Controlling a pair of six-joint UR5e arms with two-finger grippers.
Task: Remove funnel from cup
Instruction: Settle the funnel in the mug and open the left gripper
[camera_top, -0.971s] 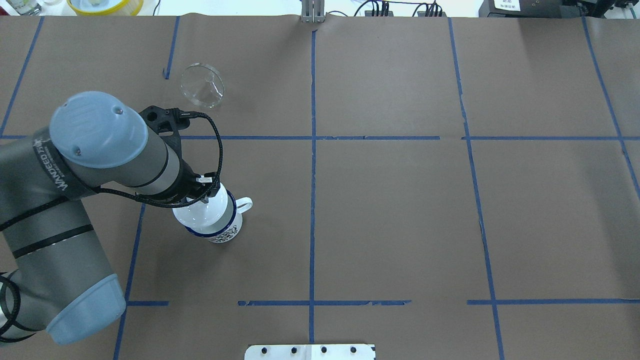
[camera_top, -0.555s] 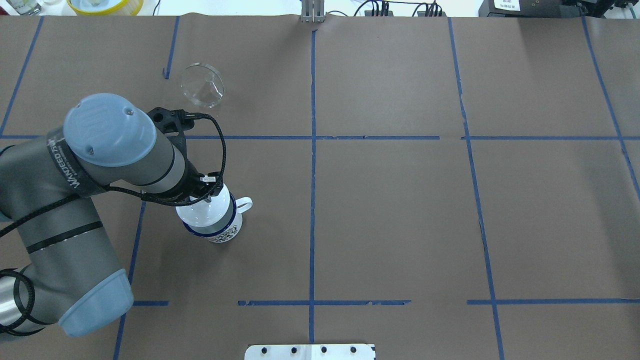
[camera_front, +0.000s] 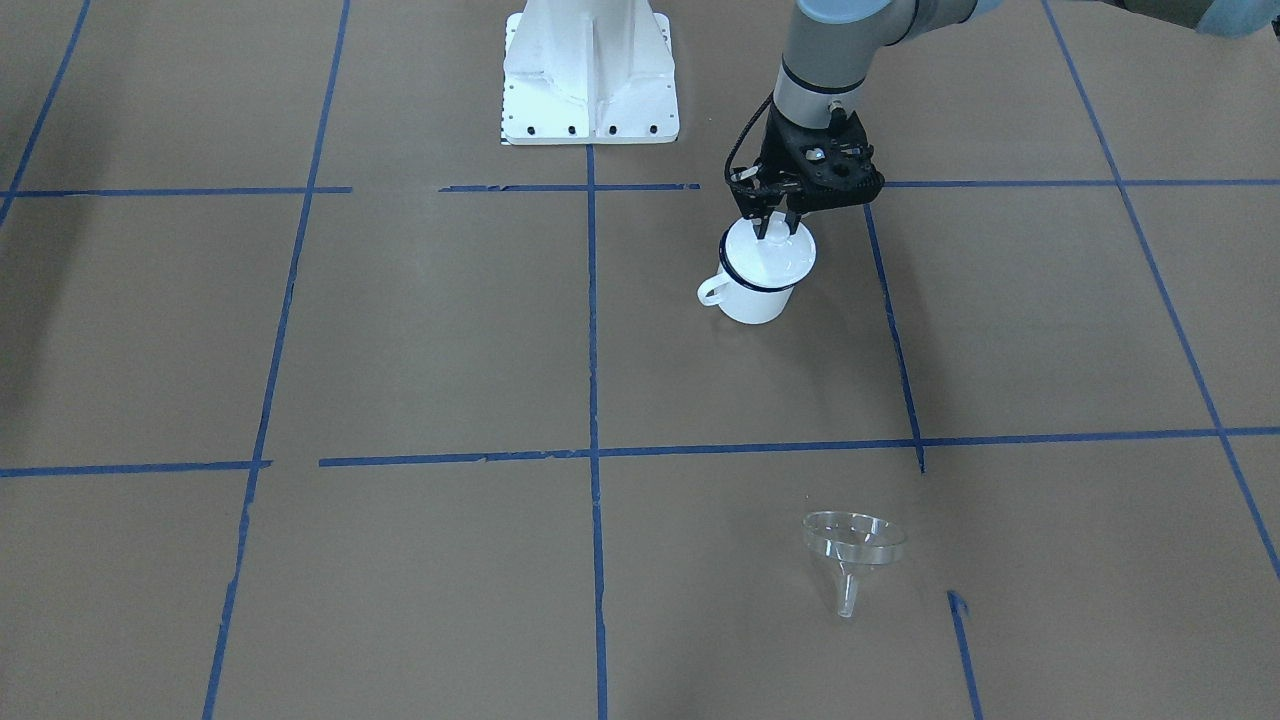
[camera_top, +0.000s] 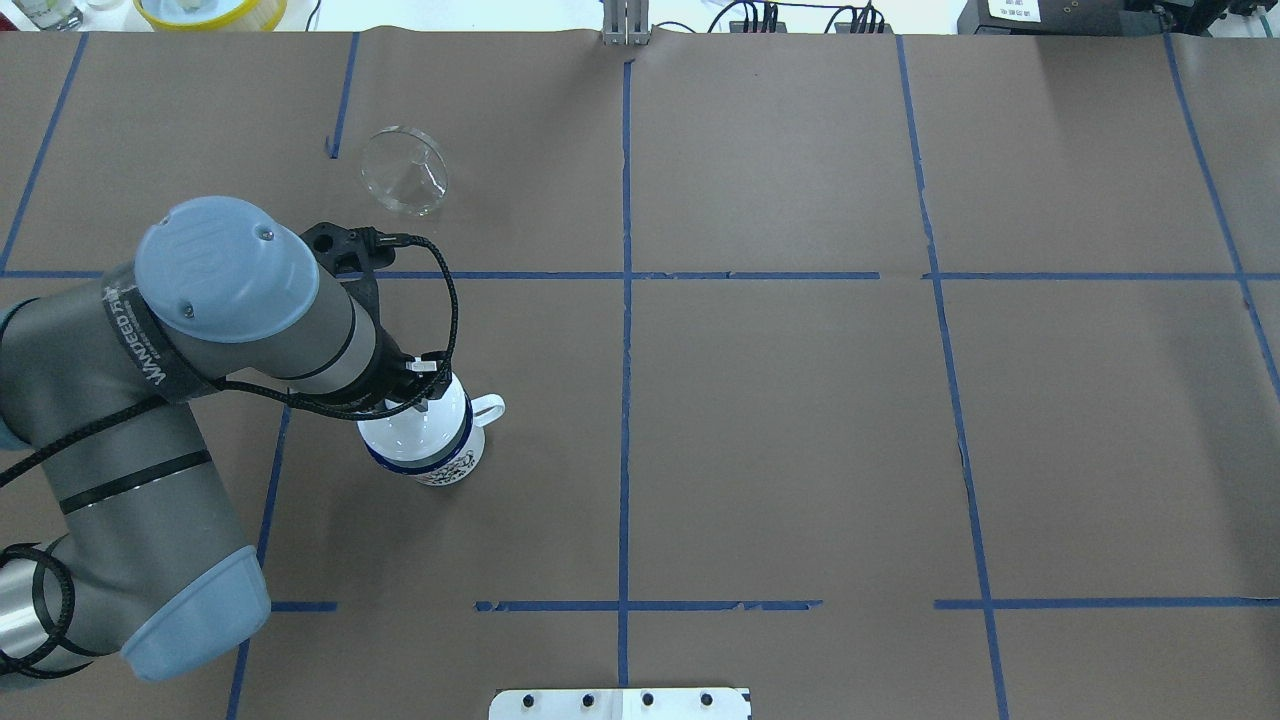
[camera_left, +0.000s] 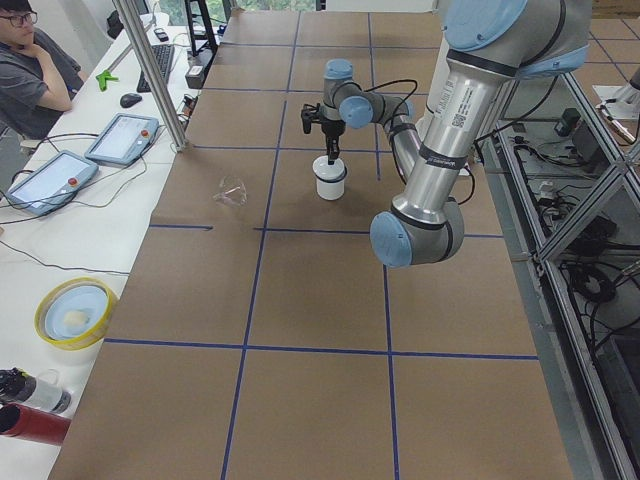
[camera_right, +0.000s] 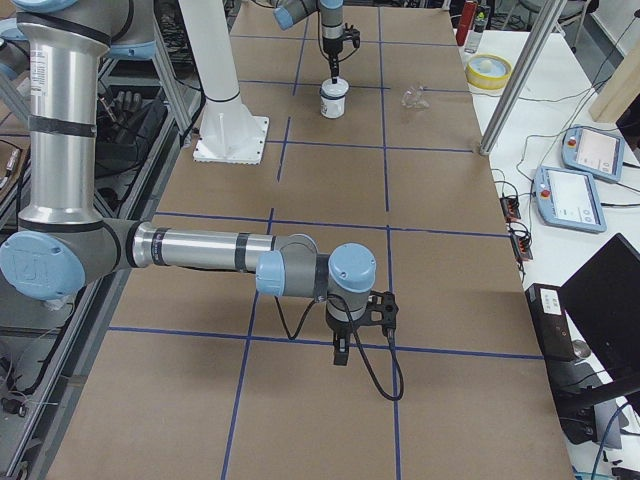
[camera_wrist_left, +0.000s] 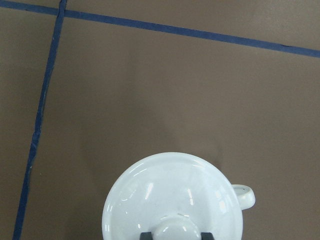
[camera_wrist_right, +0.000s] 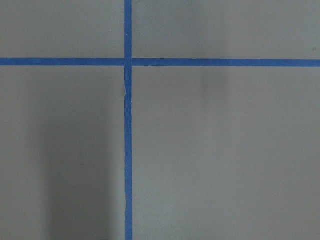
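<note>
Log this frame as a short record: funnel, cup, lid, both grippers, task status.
funnel: small clear funnel on the brown table, apart from the mug
cup: white enamel mug with blue rim, upright
lid: white round knobbed lid, held just over the mug
left gripper: closed on the lid's knob
right gripper: above the table, state unclear
task status: funnel already out

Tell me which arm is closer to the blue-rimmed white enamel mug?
Left. The left gripper sits directly over the white enamel mug, fingers flanking the knob of the white round lid just over it. The right gripper hangs over the brown table, far from the mug.
</note>
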